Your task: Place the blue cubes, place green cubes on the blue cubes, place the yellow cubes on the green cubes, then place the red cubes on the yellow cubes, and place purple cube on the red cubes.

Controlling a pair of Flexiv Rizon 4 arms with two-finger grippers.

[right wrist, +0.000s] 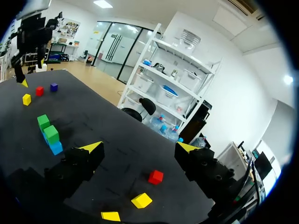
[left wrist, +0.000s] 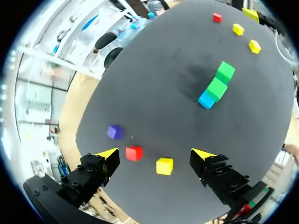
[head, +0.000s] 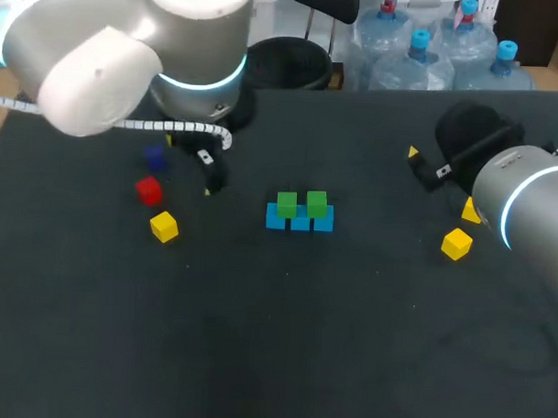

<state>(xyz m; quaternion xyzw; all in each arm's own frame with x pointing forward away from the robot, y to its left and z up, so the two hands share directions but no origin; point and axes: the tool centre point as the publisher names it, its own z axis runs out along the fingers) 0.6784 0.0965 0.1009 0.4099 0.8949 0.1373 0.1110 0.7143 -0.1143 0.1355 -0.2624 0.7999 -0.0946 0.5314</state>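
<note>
Yellow cube (head: 469, 212) half behind right arm (head: 527, 204), purple cube (head: 154, 157) blurred

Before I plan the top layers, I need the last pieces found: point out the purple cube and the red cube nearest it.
purple cube (left wrist: 114, 132), left wrist view, top face.
red cube (left wrist: 134, 152), left wrist view, top face.

Left hand (left wrist: 155, 153) spread wide, right hand (right wrist: 140, 146) spread wide, both hovering

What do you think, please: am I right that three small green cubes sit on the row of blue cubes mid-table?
Not quite: only two small green cubes sit on the row of blue cubes mid-table, as the head view shows.
</note>
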